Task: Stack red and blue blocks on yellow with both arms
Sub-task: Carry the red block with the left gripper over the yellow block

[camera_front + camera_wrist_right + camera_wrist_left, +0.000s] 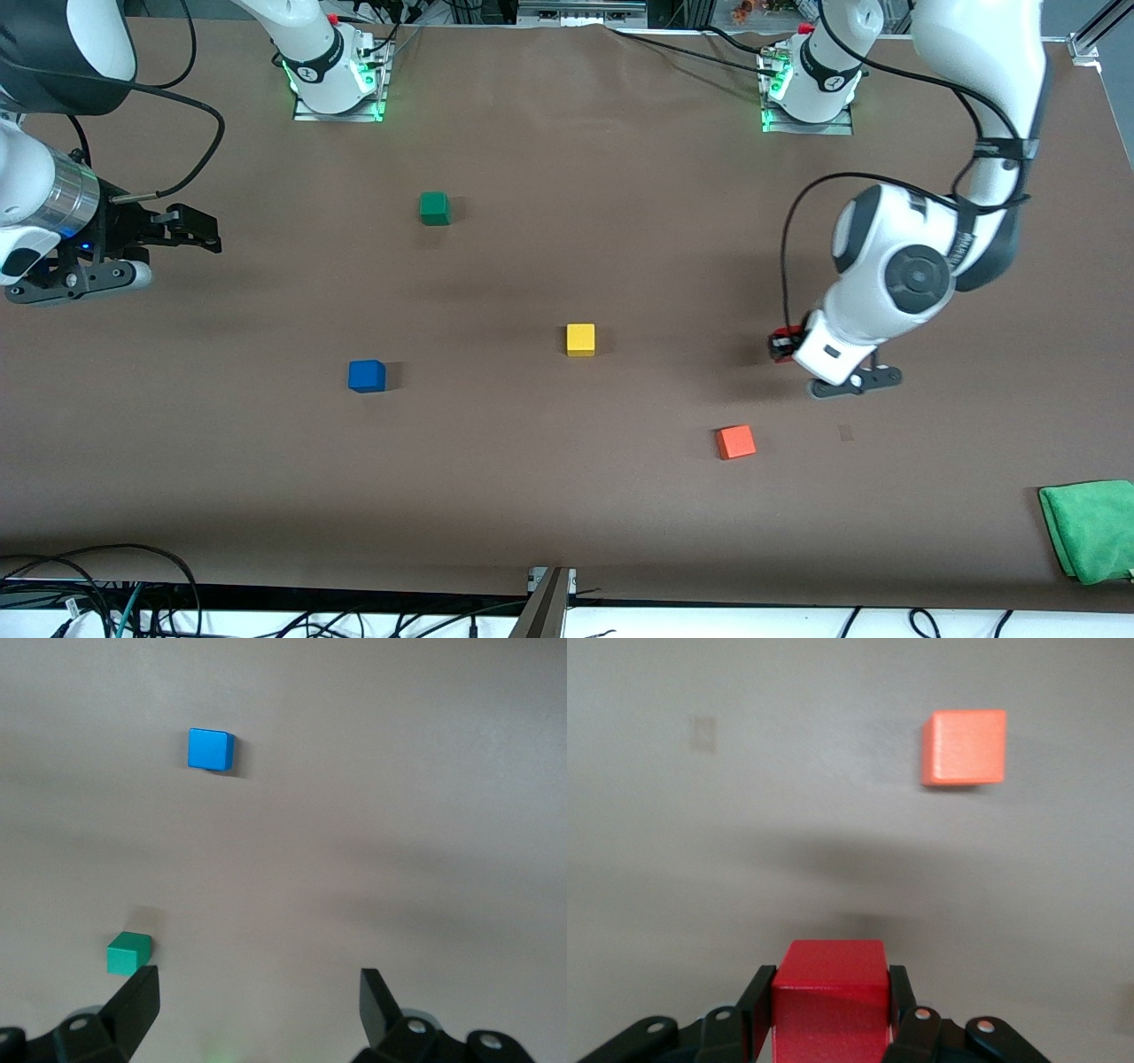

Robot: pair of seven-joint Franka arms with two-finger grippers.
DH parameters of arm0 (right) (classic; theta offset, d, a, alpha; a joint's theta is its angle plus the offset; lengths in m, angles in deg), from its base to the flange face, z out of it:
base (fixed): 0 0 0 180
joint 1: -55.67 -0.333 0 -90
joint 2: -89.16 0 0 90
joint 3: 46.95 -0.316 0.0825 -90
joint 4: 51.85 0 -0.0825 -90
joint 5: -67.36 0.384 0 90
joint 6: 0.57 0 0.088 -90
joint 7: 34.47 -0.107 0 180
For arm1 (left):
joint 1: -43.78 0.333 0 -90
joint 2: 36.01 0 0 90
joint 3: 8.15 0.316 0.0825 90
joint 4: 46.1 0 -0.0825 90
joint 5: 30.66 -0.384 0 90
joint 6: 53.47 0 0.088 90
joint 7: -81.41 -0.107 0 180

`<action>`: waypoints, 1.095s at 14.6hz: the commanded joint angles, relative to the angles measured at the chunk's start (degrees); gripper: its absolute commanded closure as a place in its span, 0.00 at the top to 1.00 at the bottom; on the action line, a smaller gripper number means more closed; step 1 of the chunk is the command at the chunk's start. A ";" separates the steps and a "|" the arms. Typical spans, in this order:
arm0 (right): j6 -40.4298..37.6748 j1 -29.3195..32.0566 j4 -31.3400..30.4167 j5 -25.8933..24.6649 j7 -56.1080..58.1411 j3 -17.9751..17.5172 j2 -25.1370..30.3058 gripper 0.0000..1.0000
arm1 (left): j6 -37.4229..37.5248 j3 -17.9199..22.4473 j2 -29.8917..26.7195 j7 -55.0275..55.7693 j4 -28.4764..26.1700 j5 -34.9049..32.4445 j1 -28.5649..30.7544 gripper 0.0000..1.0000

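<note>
Two white jointed arms at a brown matte table (532, 496), with five small matte cubes. Landmark: the bright yellow matte cube (581, 339), resting alone on the table near its middle with nothing stacked on it.

Left tool (784, 346): low over the table, toward the left arm's end from the yellow cube, clamped on the deep red matte cube (830, 1001). In the left wrist view the black fingers (755, 1001) press against two opposite sides of the red cube.

Right tool (177, 232): raised over the table at the right arm's end, well apart from the yellow cube, with its fingers (133, 1005) spread wide and nothing between them.

Bright blue matte cube (367, 376): on the table, toward the right arm's end from the yellow cube and slightly nearer the front camera; untouched by either tool.

Lighter orange matte cube (736, 441): on the table, nearer the front camera than the yellow cube, toward the left arm's end.

Green matte cube (434, 208): farther from the front camera than the yellow cube, toward the right arm's end.

Folded green cloth (1091, 528): at the table's edge at the left arm's end, well apart from the yellow cube.
</note>
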 commanded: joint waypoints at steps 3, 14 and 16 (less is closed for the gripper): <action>-0.92 0.50 1.58 0.61 1.26 -0.10 -0.68 1.00 | 1.30 0.64 -0.67 16.31 1.50 -0.97 -8.94 0.00; -0.92 0.59 1.58 0.53 1.43 -0.01 -0.68 1.00 | 14.31 1.17 16.02 34.52 29.63 -0.88 -18.80 0.00; -0.92 0.59 1.58 0.53 1.43 -0.01 -0.68 1.00 | 13.87 1.26 17.34 37.68 30.15 -1.93 -20.38 0.00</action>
